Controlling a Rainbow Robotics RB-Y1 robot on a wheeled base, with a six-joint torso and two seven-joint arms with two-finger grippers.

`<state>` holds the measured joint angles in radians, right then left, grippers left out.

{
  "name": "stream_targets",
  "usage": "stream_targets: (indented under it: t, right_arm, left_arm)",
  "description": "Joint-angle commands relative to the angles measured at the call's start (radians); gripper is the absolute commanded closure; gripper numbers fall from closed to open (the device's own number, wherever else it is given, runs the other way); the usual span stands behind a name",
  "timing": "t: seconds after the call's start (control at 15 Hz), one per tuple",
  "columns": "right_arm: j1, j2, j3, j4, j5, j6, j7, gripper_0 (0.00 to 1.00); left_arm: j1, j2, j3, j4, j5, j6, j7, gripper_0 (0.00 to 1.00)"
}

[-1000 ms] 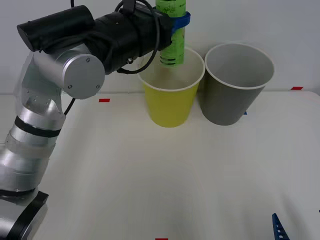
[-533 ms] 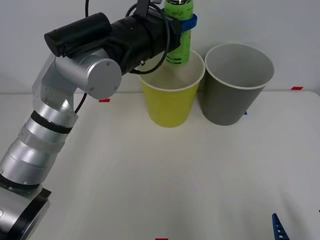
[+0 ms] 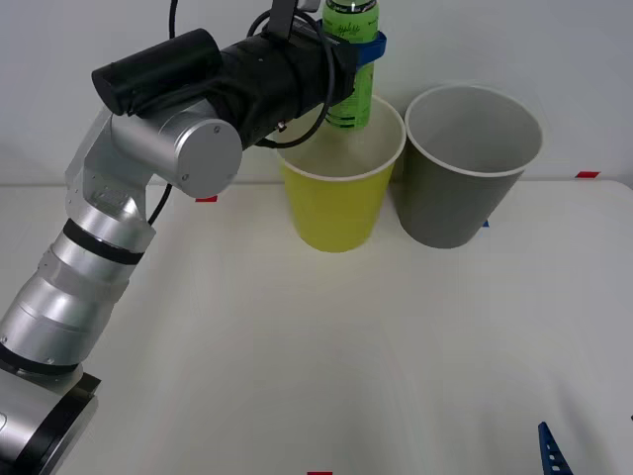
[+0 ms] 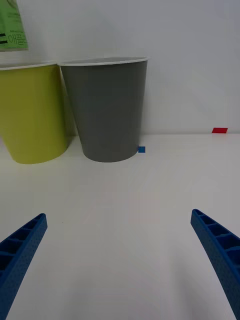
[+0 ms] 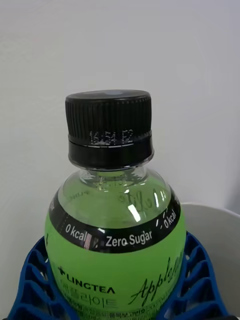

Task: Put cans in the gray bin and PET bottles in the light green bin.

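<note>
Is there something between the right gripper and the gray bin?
No. In the right wrist view, bare white table lies between the open right gripper and the gray bin.

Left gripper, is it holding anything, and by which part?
The left gripper holds the PET bottle upright by its labelled body, below the cap.

The PET bottle [image 5: 116, 235] is clear glossy plastic with a ribbed black cap [image 5: 109, 119] and a shiny green label [image 5: 117, 277]. The left gripper [image 3: 358, 51] has blue latticed plastic fingers [image 5: 31, 285]. The light green bin [image 3: 341, 188] and the gray bin [image 3: 465, 168] look matt and smooth, like paper. The table [image 3: 346, 366] is matt white.
</note>
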<state>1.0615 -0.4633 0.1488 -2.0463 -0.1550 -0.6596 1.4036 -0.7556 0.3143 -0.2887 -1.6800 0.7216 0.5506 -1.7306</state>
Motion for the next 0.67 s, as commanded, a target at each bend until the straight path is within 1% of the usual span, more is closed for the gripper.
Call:
stream_targets:
  t: [0.07, 0.13, 0.67]
  right_arm:
    - [0.000, 0.000, 0.000, 0.000, 0.000, 0.000, 0.000, 0.00]
    - [0.000, 0.000, 0.000, 0.000, 0.000, 0.000, 0.000, 0.00]
    - [0.000, 0.000, 0.000, 0.000, 0.000, 0.000, 0.000, 0.00]
  left_arm:
    - [0.001, 0.000, -0.004, 0.010, -0.002, -0.001, 0.008, 0.02]
    - [-0.001, 0.000, -0.004, 0.010, -0.005, -0.014, 0.005, 0.00]
    - [-0.001, 0.008, -0.004, 0.010, -0.031, -0.037, 0.005, 0.00]
